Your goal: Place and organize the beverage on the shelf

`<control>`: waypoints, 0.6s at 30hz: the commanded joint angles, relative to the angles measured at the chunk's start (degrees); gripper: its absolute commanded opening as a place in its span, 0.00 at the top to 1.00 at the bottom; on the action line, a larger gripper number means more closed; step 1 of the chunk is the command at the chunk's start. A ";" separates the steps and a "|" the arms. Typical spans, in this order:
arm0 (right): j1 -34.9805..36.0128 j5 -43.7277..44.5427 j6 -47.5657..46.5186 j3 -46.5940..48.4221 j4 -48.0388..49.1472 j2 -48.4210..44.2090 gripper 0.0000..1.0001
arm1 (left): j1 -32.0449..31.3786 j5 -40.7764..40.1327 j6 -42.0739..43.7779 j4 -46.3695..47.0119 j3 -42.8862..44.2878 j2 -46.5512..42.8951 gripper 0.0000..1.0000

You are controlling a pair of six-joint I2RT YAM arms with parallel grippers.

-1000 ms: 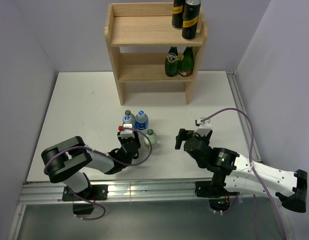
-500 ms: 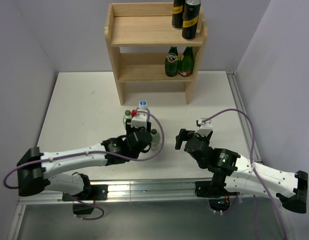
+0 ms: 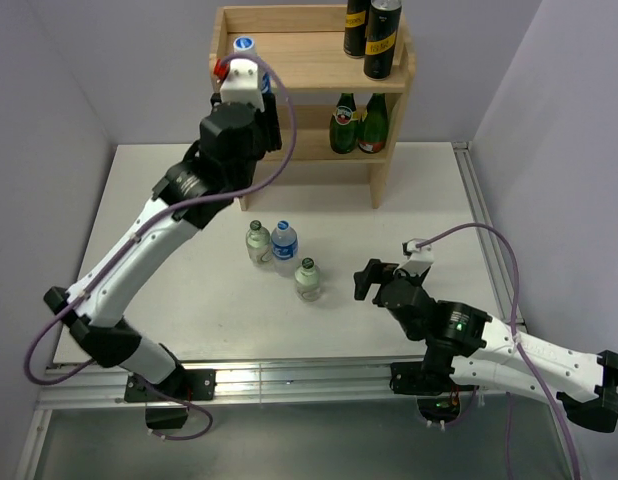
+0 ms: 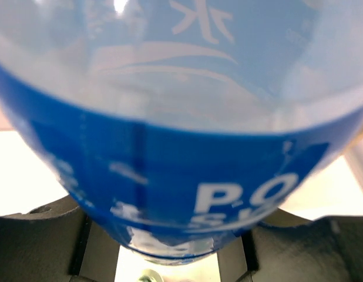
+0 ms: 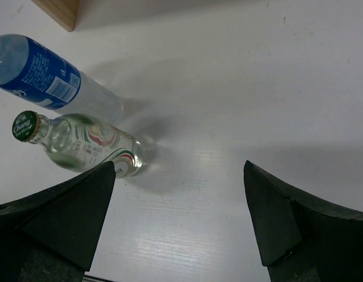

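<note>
My left gripper [image 3: 249,78] is raised at the left end of the shelf's [image 3: 309,62] top board, shut on a blue-labelled water bottle [image 3: 243,45]. That bottle's label [image 4: 181,153] fills the left wrist view, between the fingers [image 4: 43,238]. Two dark cans [image 3: 382,38] stand on the top board's right end. On the table stand a second water bottle [image 3: 283,245] and two green-capped bottles [image 3: 256,240] [image 3: 308,279]. My right gripper [image 3: 369,280] hangs open to the right of them, with nothing in it [image 5: 178,170]; its wrist view shows the water bottle [image 5: 46,73] and a green-capped bottle [image 5: 81,144].
Two dark green glass bottles [image 3: 357,123] with red labels stand on the shelf's lower board at the right. A shelf leg [image 5: 58,9] shows at the top left of the right wrist view. Grey walls close in the white table [image 3: 169,200] on both sides.
My left arm has lifted one water bottle from the cluster on the table up to the shelf's top left. The right gripper has shifted slightly nearer and its jaws have narrowed a little.
</note>
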 commanded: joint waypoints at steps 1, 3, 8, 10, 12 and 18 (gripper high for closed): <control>0.32 0.07 1.63 -0.94 1.36 -0.71 0.04 | 3.71 7.62 5.37 -0.33 12.69 5.82 1.00; 0.32 -0.11 1.72 -1.38 1.80 -0.44 0.04 | 5.90 8.69 5.90 -2.35 17.81 8.64 1.00; 0.32 0.07 1.46 -1.64 2.24 -0.27 0.04 | 7.94 8.53 8.71 -6.58 34.96 17.44 1.00; 0.32 -0.02 1.37 -1.82 2.42 -0.27 0.04 | 8.11 8.26 9.50 -5.62 36.99 17.54 1.00; 0.41 -0.19 1.02 -1.99 2.77 -0.18 0.04 | 8.12 7.47 9.94 -2.47 35.86 16.05 1.00; 0.32 -0.19 1.02 -1.99 3.03 0.61 0.04 | 8.29 6.68 11.17 -0.43 35.94 12.96 1.00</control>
